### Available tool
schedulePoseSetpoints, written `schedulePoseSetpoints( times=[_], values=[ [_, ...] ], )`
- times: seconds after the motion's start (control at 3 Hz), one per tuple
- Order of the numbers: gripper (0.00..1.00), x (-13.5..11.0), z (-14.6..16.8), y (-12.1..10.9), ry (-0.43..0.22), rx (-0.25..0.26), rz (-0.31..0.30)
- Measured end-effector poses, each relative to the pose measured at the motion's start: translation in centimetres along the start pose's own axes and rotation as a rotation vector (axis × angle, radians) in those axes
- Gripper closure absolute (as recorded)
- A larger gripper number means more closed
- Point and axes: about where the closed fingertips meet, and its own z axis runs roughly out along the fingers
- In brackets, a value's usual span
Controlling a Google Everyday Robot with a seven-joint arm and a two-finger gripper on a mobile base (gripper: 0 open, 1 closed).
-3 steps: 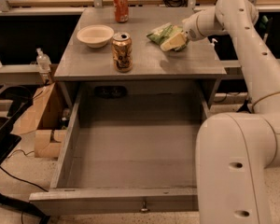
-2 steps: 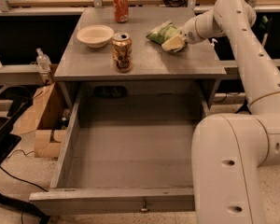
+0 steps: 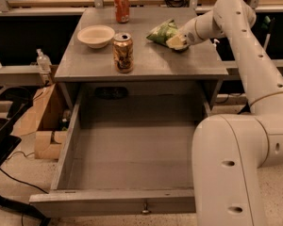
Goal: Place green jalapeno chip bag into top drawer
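The green jalapeno chip bag (image 3: pixel 162 32) lies on the grey table top (image 3: pixel 146 62), toward its back right. My gripper (image 3: pixel 180 41) is at the bag's right end, touching it, with the white arm reaching in from the right. The top drawer (image 3: pixel 113 202) is pulled fully out below the table top. A dark object lies inside at its back left, and its small metal knob (image 3: pixel 145 209) shows on the front panel.
A tan bowl (image 3: pixel 96 36) sits at the table's back left. A brown can (image 3: pixel 123 53) stands at the front middle and a red can (image 3: pixel 121 7) at the back edge. My white arm base (image 3: pixel 231 173) covers the drawer's right front. A cardboard box (image 3: pixel 49 126) stands on the left.
The arm's wrist has shifted slightly left and down at the bag. The bag's green end has edged a little left. The cans, bowl and drawer have not moved.
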Motion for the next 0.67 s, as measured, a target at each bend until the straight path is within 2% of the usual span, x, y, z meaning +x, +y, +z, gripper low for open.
schedulePoseSetpoints(
  times=[0.33,0.67],
  values=[
    [1.0,-0.1,-0.07,-0.02,0.0,0.0,0.0],
    [1.0,-0.1,-0.07,-0.02,0.0,0.0,0.0]
  ],
)
